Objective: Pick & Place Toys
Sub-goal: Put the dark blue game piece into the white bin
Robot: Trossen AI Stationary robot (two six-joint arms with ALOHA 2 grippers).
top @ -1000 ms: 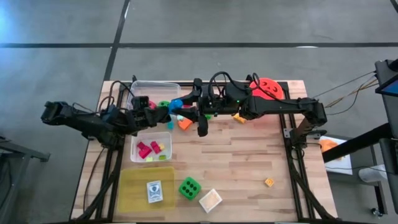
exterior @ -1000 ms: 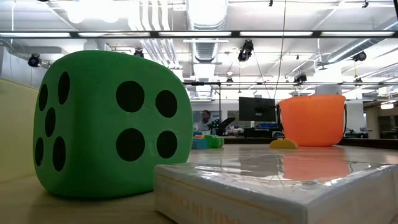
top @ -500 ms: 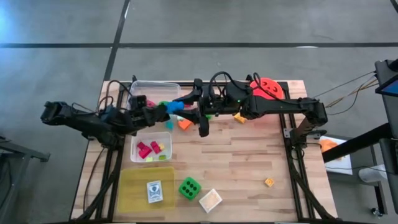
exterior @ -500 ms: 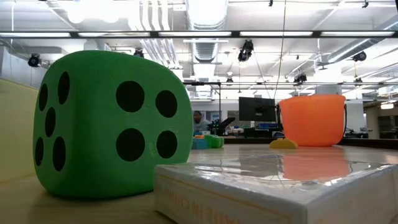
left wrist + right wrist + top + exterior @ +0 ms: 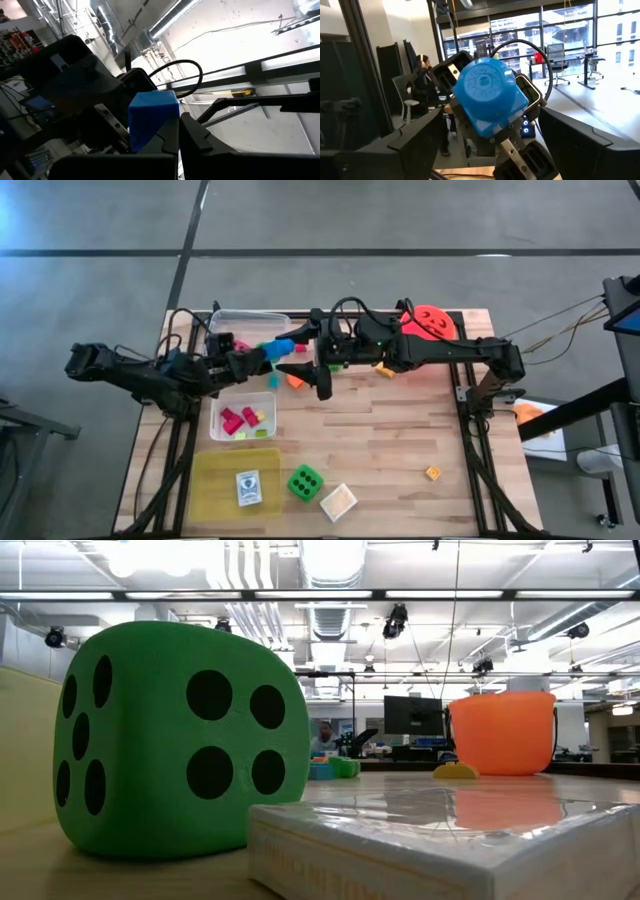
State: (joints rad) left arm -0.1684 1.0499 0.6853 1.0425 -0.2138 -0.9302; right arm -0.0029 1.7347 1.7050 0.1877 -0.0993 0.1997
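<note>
Grey concrete floor surrounds the wooden bench [image 5: 400, 435] on all sides, and the bench's right half lies mostly bare, with a small orange block [image 5: 433, 473] sitting alone near the front right corner. Both arms meet above the rear left part of the bench. The left gripper [image 5: 272, 353] is clenched on a blue block [image 5: 283, 347], which it holds up in the air between the two arms; in the left wrist view the blue block [image 5: 152, 119] sits pinched between the dark fingers [image 5: 200, 145]. The right gripper [image 5: 292, 360] faces it with its jaws spread wide to either side of the block, not touching it, as the right wrist view shows with the blue block [image 5: 490, 97] centred between the two fingers [image 5: 417, 137].

Below the meeting point lie an orange block [image 5: 296, 380] and a few other bright pieces. A clear tub [image 5: 240, 323] stands at the rear left edge, and a second clear tub [image 5: 220, 402] holding pink and yellow blocks [image 5: 242, 420] stands just in front of it. A yellow tray [image 5: 212, 490] fills the front left corner, carrying a small card [image 5: 248, 488]. Just beside the tray sits a green die [image 5: 305, 482], with a flat pale box [image 5: 338, 502] next to it at the front edge. The red-orange bucket [image 5: 432, 321] stands at the rear edge, right of centre.
</note>
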